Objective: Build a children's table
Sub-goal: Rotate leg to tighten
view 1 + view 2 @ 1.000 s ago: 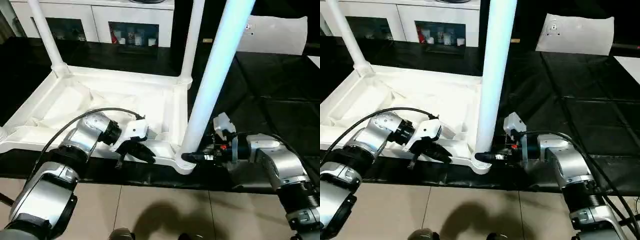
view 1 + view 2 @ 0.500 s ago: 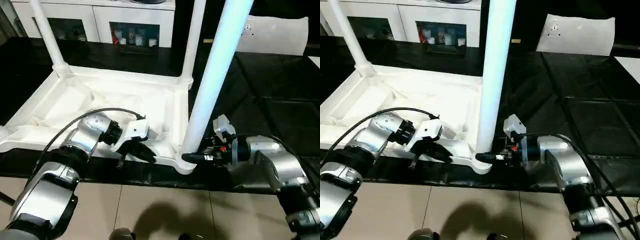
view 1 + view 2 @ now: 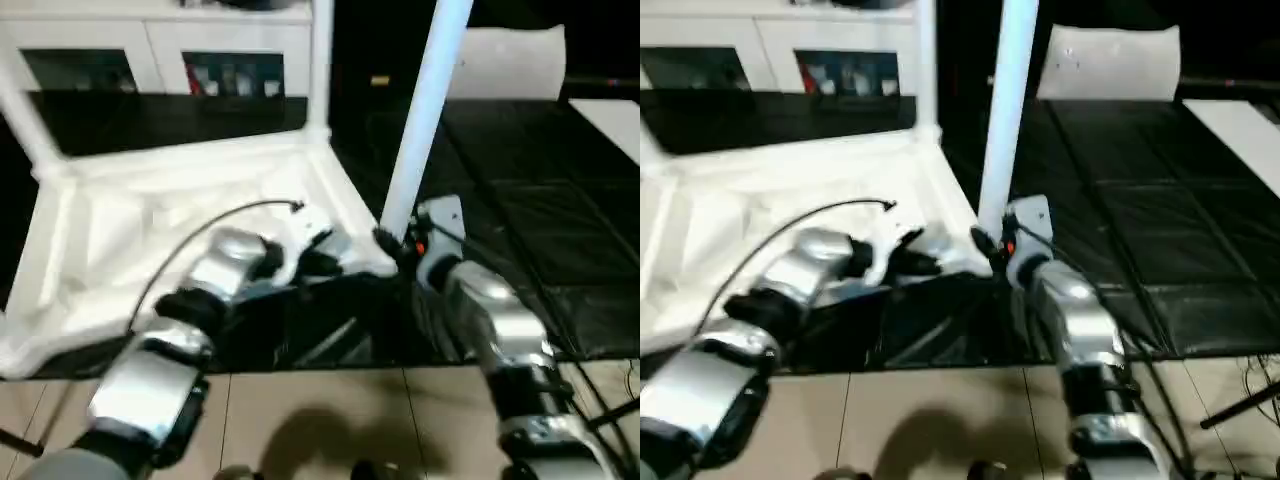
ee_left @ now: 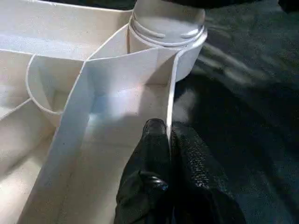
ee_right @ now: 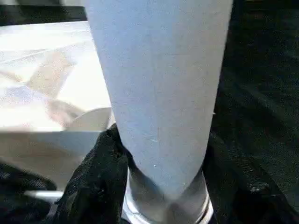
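The children's table lies upside down, its ribbed white top (image 3: 150,215) on black matting. Three of its white legs stand up from corner sockets: one at the far left (image 3: 25,130), one at the back right (image 3: 320,60), one at the near right (image 3: 425,110). My right gripper (image 3: 395,245) is shut on the base of that near right leg, with a black finger (image 5: 93,182) on each side of it. My left gripper (image 4: 169,133) is shut on the thin rim wall (image 4: 174,88) just beside the same corner socket (image 4: 168,28).
A white cabinet with glass doors (image 3: 160,60) runs along the back. A flat white panel (image 3: 505,60) leans at the back right. Black matting (image 3: 520,200) covers the ground to the right, and beige floor tiles (image 3: 330,420) lie nearest to me.
The table has turned on the matting, and its near right corner has moved back. Both grippers stay at the table's near right corner, the left on the rim and the right at the leg's base.
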Tool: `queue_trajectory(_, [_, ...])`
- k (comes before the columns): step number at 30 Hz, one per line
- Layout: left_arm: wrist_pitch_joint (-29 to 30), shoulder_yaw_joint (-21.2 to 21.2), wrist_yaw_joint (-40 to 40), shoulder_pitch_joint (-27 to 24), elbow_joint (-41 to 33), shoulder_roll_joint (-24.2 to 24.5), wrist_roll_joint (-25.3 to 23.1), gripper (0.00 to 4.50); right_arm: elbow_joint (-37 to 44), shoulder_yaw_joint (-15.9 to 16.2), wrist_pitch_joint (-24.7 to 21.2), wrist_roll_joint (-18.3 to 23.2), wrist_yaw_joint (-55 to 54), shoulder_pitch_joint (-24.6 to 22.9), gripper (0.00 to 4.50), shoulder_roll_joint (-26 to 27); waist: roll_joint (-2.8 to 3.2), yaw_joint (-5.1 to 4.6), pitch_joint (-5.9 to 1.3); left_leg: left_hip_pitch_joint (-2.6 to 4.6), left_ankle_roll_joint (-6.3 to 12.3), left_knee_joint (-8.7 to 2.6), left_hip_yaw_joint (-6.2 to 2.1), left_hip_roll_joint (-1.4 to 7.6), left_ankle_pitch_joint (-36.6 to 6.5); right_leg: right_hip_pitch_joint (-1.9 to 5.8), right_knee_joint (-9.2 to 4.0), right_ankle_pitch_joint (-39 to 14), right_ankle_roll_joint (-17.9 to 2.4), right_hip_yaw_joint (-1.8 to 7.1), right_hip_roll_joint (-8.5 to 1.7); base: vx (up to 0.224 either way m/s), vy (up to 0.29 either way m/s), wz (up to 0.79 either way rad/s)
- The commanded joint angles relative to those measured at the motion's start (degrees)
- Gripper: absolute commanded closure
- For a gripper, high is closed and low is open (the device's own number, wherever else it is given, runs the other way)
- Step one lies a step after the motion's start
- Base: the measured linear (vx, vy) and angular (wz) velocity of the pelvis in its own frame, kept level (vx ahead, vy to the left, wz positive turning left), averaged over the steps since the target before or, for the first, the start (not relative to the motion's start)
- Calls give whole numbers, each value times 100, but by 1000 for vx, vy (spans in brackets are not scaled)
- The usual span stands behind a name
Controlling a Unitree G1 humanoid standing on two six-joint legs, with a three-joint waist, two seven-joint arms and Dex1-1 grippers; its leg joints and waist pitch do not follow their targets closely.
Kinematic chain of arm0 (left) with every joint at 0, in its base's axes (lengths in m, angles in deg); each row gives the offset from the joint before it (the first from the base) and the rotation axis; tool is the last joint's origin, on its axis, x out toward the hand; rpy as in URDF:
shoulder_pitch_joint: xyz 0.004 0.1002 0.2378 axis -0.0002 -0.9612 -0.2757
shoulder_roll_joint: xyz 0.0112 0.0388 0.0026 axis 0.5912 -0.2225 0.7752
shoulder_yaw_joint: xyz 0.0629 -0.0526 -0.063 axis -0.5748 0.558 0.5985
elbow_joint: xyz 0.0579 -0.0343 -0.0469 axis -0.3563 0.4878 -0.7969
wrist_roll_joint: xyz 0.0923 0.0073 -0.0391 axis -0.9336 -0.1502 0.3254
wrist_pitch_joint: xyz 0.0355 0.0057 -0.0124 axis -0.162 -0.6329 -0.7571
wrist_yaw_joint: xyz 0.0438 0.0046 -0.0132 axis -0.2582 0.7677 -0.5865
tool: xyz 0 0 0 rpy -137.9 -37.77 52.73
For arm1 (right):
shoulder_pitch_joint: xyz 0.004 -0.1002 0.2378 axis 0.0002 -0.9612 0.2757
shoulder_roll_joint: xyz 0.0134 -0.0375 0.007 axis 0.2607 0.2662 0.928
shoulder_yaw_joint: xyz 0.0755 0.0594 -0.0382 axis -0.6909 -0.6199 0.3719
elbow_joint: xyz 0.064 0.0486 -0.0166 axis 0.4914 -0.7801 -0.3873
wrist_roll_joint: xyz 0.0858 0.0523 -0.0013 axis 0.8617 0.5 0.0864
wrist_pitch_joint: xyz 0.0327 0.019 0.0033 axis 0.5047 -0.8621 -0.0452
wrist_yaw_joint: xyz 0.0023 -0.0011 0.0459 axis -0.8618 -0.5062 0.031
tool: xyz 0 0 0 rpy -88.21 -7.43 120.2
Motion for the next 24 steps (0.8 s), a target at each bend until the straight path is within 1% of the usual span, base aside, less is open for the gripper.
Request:
queue_trajectory(1, [-77,116,612,341,-269,-540,244,450,-40,771,-130,188,295,73,254,693,-1,-2,-368,20,319,-454,-91,218,-1122,306,-470,-2477,-611,320,-486,0,0,0])
queue_trajectory(2, [-75,114,611,337,-277,-540,242,450,-25,792,-96,170,320,68,254,686,2,6,-374,19,332,-450,-88,222,-1067,309,-447,-2355,-644,328,-486,0,0,0])
queue_trajectory(3, [-60,110,609,324,-310,-541,233,450,27,877,34,96,414,49,254,657,-3,20,-388,28,376,-441,-72,227,-950,313,-413,-2101,-730,347,-489,0,0,0])
queue_trajectory(4, [-78,84,523,284,-369,-490,217,450,73,872,71,109,483,9,254,603,-13,22,-391,23,404,-439,-67,229,-878,318,-395,-1967,-779,354,-489,0,0,0])
queue_trajectory(5, [-75,73,487,253,-417,-465,195,450,102,845,73,106,487,-20,221,590,-13,26,-405,4,464,-432,-63,227,-717,341,-342,-1684,-880,365,-481,0,0,0])
queue_trajectory(6, [-105,22,274,153,-533,-353,170,450,175,754,122,147,582,-102,200,482,-17,30,-406,0,517,-430,-58,231,-648,348,-328,-1575,-944,366,-482,0,0,0])
queue_trajectory(7, [-116,11,226,131,-557,-327,167,450,192,733,126,157,603,-119,187,455,-13,48,-422,-7,557,-426,-53,228,-542,374,-307,-1448,-990,369,-491,0,0,0])
queue_trajectory(9, [-152,-38,-2,23,-663,-201,165,450,268,622,185,197,659,-190,178,307,-8,56,-428,-18,630,-420,-48,228,-423,380,-284,-1261,-1045,371,-489,0,0,0])
queue_trajectory(10, [-209,-72,-181,-51,-729,-114,169,450,310,528,212,216,647,-230,165,204,-6,57,-429,-22,665,-421,-50,234,-361,391,-265,-1164,-1079,373,-488,0,0,0])
queue_trajectory(11, [-209,-72,-181,-51,-729,-114,169,450,310,528,212,216,647,-230,150,204,-1,58,-432,-18,680,-420,-54,243,-329,389,-257,-1100,-1104,375,-490,0,0,0])
queue_trajectory(12, [-292,-142,-474,-156,-798,42,159,450,394,402,310,305,870,-289,143,-13,3,52,-445,-17,713,-409,-53,242,-243,390,-226,-912,-1158,380,-482,0,0,0])
queue_trajectory(13, [-362,-197,-663,-206,-817,152,139,450,451,352,355,375,1104,-326,131,-180,-8,59,-465,-21,794,-392,-52,240,-144,405,-180,-641,-1223,382,-473,0,0,0])
queue_trajectory(14, [-439,-255,-873,-257,-832,275,117,450,516,310,403,456,1392,-369,131,-375,-16,60,-451,-30,858,-396,-53,245,-139,402,-181,-568,-1247,381,-474,0,0,0])
queue_trajectory(15, [-505,-288,-1035,-271,-809,373,104,450,554,320,390,499,1682,-406,105,-588,-12,48,-454,-49,965,-382,-47,242,-112,404,-155,-431,-1308,381,-475,0,0,0])
queue_trajectory(16, [-507,-289,-1041,-271,-808,376,103,450,555,321,388,499,1694,-408,105,-598,-24,44,-451,-48,1010,-373,-41,236,-118,407,-161,-424,-1334,378,-470,0,0,0])
queue_trajectory(17, [-644,-309,-1260,-283,-795,476,117,450,536,402,462,452,2075,-455,93,-901,-21,40,-441,-46,1014,-376,-38,236,-153,400,-171,-484,-1343,375,-469,0,0,0])
queue_trajectory(18, [-703,-315,-1352,-289,-794,509,128,450,521,434,513,430,2216,-471,86,-1008,-29,51,-430,-37,981,-373,-31,229,-259,401,-209,-707,-1294,369,-465,0,0,0])
queue_trajectory(19, [-786,-334,-1624,-311,-810,586,174,450,512,465,573,468,2616,-503,86,-1238,-36,59,-409,-48,946,-377,-22,222,-379,404,-241,-959,-1242,371,-471,0,0,0])
queue_trajectory(20, [-830,-356,-1767,-328,-827,626,191,450,522,458,561,524,2806,-511,62,-1325,-30,67,-405,-41,914,-382,-24,229,-442,401,-255,-1097,-1213,369,-477,0,0,0])
queue_trajectory(21, [-844,-363,-1812,-333,-832,639,197,450,525,456,557,541,2865,-513,62,-1352,-35,86,-405,-30,874,-381,-19,231,-509,393,-275,-1277,-1160,369,-472,0,0,0])
queue_trajectory(22, [-965,-438,-2221,-399,-913,754,244,450,562,480,530,652,3333,-529,62,-1568,-35,106,-404,-30,847,-386,-22,238,-532,395,-278,-1359,-1130,360,-460,0,0,0])
queue_trajectory(23, [-983,-454,-2302,-410,-928,776,253,450,569,493,537,666,3423,-531,62,-1610,-30,122,-401,-28,829,-391,-26,255,-536,391,-275,-1402,-1107,359,-459,0,0,0])
queue_trajectory(24, [-1016,-514,-2496,-436,-963,847,271,450,572,549,615,702,3646,-539,62,-1733,-17,142,-391,-18,798,-392,-20,270,-564,368,-280,-1462,-1082,358,-455,0,0,0])
